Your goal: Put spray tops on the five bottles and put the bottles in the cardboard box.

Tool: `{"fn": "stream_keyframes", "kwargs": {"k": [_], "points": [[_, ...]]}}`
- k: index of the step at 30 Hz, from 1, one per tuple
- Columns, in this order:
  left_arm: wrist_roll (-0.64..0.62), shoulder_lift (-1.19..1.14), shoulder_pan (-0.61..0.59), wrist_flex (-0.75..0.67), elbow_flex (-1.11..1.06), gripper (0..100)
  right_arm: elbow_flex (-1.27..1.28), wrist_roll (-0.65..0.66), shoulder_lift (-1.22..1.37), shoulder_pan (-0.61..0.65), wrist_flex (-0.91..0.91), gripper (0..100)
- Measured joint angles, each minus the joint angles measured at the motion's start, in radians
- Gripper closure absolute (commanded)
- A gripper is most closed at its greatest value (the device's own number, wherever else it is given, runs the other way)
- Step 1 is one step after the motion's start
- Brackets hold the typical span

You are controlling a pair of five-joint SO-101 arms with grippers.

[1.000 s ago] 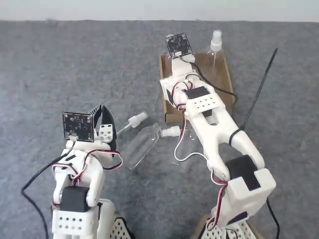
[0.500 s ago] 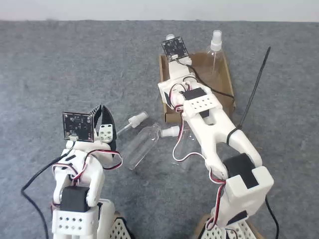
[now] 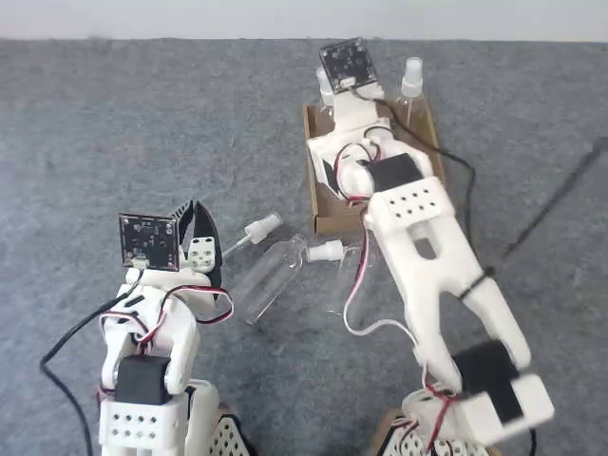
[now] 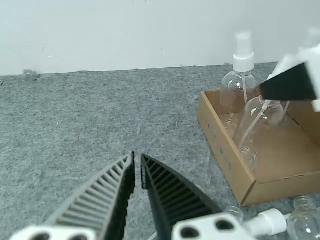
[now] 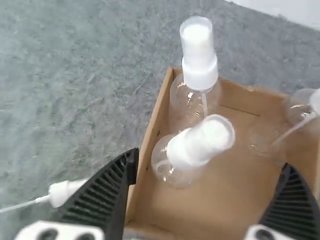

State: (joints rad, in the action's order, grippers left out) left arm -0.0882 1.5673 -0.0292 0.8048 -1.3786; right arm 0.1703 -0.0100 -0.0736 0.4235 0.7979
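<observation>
Grey felt counter (image 3: 114,123). Right arm (image 3: 427,256) stretched over the cardboard box (image 3: 311,161). Right gripper (image 5: 210,162) has its jaws spread wide on either side of a tilted bottle (image 5: 192,147) in the box, spray top on, not touching it. Left arm (image 3: 152,332) folded back; left gripper (image 4: 137,157) jaws pressed nearly together, gripping nothing. Also in the box: an upright bottle (image 5: 197,75) and a third bottle (image 5: 305,115), both topped. Between the arms, an uncapped bottle (image 3: 271,280) lies on the counter, with a loose spray top (image 3: 256,231) just beside it and a second spray top (image 3: 326,252) near its neck.
</observation>
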Motion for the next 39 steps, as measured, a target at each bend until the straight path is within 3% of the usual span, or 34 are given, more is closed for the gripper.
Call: {"fn": "stream_keyframes", "kwargs": {"k": [10, 17, 23, 28, 35, 39], "points": [[0.0, 0.0, 0.0, 0.0, 0.0, 99, -0.031, -0.002, -0.195, 0.002, 0.41, 64.1], [0.0, 0.0, 0.0, 0.0, 0.0, 99, 0.002, -0.255, -0.209, 0.118, 0.66, 64.1], [0.0, 0.0, 0.0, 0.0, 0.0, 99, 0.244, -0.423, -0.212, 0.262, 0.557, 64.1], [0.0, 0.0, 0.0, 0.0, 0.0, 99, 0.448, -0.512, -0.212, 0.27, 0.379, 64.1], [0.0, 0.0, 0.0, 0.0, 0.0, 99, 0.594, -0.603, -0.212, 0.278, 0.264, 64.2], [0.0, 0.0, 0.0, 0.0, 0.0, 99, 0.651, -0.611, -0.212, 0.278, 0.239, 73.5]]}}
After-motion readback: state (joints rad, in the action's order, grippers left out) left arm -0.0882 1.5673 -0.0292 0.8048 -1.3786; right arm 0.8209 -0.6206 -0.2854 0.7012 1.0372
